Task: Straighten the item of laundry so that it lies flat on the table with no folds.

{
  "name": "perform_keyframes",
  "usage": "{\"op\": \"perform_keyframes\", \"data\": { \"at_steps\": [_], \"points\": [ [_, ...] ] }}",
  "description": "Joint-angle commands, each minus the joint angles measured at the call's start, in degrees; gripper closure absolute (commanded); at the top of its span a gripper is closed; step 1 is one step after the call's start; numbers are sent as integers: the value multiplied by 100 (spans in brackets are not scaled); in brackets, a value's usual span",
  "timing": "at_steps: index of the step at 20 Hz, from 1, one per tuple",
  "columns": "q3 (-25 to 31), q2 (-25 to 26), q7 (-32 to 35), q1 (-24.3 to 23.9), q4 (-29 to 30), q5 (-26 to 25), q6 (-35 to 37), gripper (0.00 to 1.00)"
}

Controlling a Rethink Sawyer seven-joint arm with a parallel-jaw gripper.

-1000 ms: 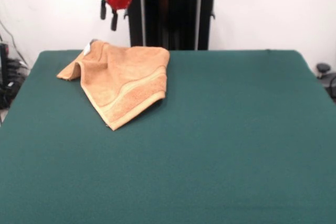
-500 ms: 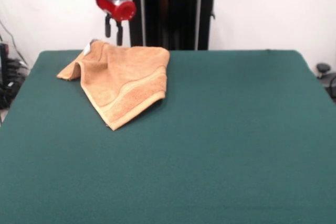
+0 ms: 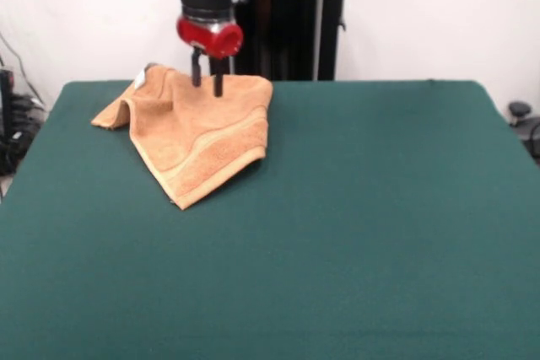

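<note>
The orange-tan towel [image 3: 196,134] is lying crumpled at the far left of the green table [image 3: 354,225], folded over itself, with one corner pointing toward the near side and its woven band showing near that corner. The gripper [image 3: 207,84] is hanging just above the towel's far edge, its two dark fingers [image 3: 218,83] standing apart and holding nothing.

An orange-tan terry towel [image 3: 198,137] lies crumpled at the far left part of the dark green table [image 3: 337,225], folded over itself with a woven band running near the hem and one corner pointing toward the near side. The red and black arm's claw [image 3: 207,83] hangs over the towel's far edge, its two dark fingers [image 3: 218,85] set slightly apart with nothing between them.
</note>
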Motion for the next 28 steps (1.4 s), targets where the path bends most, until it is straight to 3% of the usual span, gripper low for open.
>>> {"op": "perform_keyframes", "data": {
  "at_steps": [1,2,4,8,12,16,18,22,24,26,28],
  "points": [
    [-2219,2065,98,2856,-1869,513,580,0],
    [-2665,2463,216,3338,-2120,671,1191,0],
    [-3321,3128,473,4004,-2274,1082,1147,0],
    [-4090,3917,705,4897,-2375,1686,1401,0],
    [-5385,5674,1388,6644,-2282,2831,1246,0],
    [-5526,6678,1861,7842,-1981,3860,1339,0],
    [-5451,6763,1831,7996,-1847,4119,1259,0],
    [-5331,6444,1469,7744,-1654,4274,867,0],
    [-5026,6010,1345,7262,-1594,4261,481,0],
    [-4537,5348,1148,6509,-1544,4008,249,0],
    [-4362,4978,925,6089,-1529,3764,175,0]
  ]
}}
